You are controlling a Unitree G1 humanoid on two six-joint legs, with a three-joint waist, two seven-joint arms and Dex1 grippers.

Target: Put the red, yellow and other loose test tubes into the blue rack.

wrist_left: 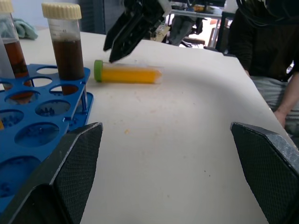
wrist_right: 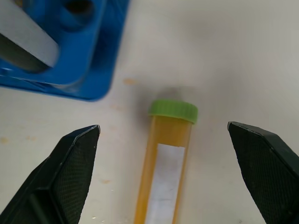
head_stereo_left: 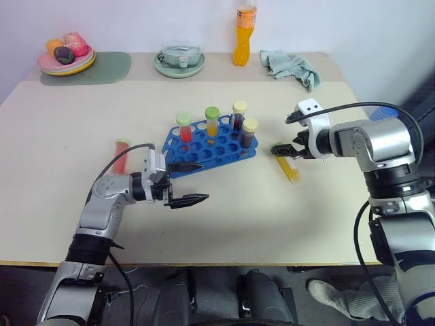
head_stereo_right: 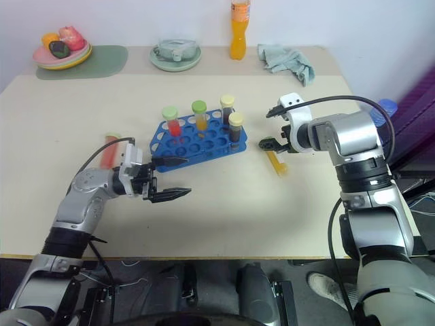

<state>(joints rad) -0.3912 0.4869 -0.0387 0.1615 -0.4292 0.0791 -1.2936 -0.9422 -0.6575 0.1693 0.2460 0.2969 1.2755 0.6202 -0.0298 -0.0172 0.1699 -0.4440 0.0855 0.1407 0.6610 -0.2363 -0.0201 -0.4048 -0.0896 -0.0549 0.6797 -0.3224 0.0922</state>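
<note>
The blue rack stands mid-table with several capped tubes upright in it, red, orange and two dark ones. A loose red test tube lies on the table to the rack's left. A yellow test tube with a green cap lies to the rack's right. My right gripper hangs open just over that tube's cap end, and the tube lies between the spread fingers without touching them. My left gripper is open and empty in front of the rack, pointing right toward the yellow tube.
Along the back edge are a plate of fruit on a green mat, a cup on a saucer, an orange drink bottle and a teal cloth. A person sits beyond the table's right side.
</note>
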